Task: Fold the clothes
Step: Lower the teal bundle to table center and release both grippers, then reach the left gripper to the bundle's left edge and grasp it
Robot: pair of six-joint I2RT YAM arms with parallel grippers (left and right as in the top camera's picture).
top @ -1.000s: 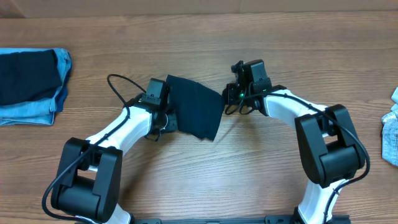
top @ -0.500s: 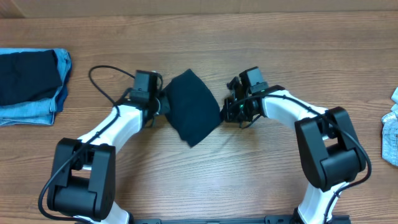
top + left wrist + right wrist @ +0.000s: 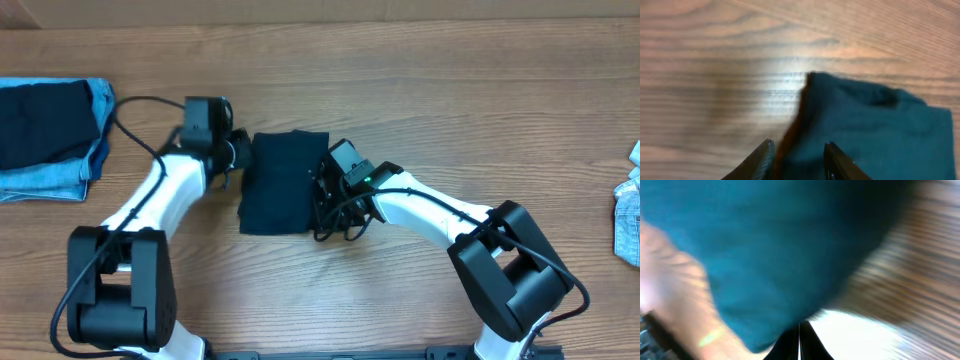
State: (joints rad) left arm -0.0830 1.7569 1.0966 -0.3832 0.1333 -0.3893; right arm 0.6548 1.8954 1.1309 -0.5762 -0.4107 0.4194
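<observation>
- The dark blue shirt (image 3: 283, 182) lies folded in the middle of the desk (image 3: 450, 90).
- The left tool (image 3: 236, 153) sits at the shirt's 10 o'clock, fingers (image 3: 762, 159) a little apart, raised above the cloth, nothing between them.
- The right tool (image 3: 322, 195) is pressed closed at the shirt's 4 o'clock; I cannot tell if it pinches cloth.

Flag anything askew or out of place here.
Two things stand out. The folded navy shirt lies slightly skewed at centre, its sides slanting rather than square. A light denim piece sits crumpled and unfolded at the right edge of the table.
</observation>
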